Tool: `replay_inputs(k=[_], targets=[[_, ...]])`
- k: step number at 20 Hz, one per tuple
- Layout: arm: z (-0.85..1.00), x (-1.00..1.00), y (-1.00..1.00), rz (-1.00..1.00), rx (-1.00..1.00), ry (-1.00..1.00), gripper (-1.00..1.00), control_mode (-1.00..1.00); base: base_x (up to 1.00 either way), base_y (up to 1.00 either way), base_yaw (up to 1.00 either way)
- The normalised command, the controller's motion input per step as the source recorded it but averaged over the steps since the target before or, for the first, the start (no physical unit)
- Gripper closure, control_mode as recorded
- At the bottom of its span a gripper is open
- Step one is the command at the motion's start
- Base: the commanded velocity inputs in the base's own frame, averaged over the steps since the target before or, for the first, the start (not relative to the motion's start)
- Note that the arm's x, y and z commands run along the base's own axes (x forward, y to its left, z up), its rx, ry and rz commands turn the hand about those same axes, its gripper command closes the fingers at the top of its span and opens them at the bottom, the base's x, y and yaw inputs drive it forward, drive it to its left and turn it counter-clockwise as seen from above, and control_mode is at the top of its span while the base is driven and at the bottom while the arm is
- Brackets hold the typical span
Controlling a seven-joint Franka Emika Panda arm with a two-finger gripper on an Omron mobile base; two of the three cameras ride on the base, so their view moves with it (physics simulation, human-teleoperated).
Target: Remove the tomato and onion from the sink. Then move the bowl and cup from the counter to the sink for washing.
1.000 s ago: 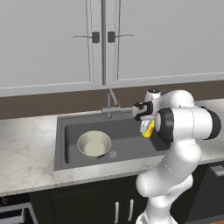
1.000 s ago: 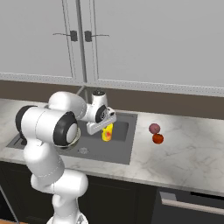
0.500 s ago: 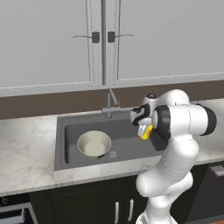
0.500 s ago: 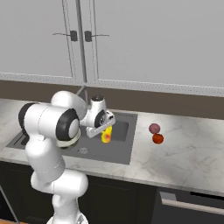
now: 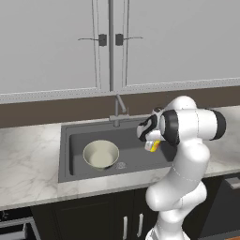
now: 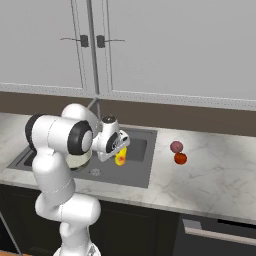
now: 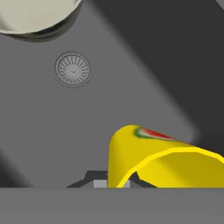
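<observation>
No readable text, number or brand appears anywhere; the small bright yellow cup (image 7: 166, 164) carries only a wordless red-and-green mark.

Cup (image 7: 164, 162): bright yellow, red-orange mark edged green on its side. Bowl (image 5: 101, 153): cream-white inside, greenish-grey outside. Sink (image 5: 136, 136): dark grey basin, metal-grey ribbed drain (image 7: 72, 68), grey faucet (image 5: 118, 110). Tomato (image 6: 180, 158): glossy orange-red. Onion (image 6: 176, 146): dull pinkish red. Counter (image 6: 210, 175): white marble, grey veins. Cabinets (image 5: 56, 42): pale grey, dark handles.
</observation>
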Motion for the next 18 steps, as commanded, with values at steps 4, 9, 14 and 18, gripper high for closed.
replay_inputs(k=[4,9,14,18], targets=[[-0.23,0.1,0.04,0.0,0.0,0.0,1.0,-1.0,0.0,0.0,0.0],[-0.22,0.14,0.0,0.0,0.0,0.0,1.0,-1.0,0.0,0.0,0.0],[-0.22,0.11,0.0,0.0,0.0,0.0,1.0,-1.0,0.0,0.0,0.0],[-0.21,0.1,0.0,0.0,0.0,0.0,1.0,-1.0,0.0,0.0,0.0]])
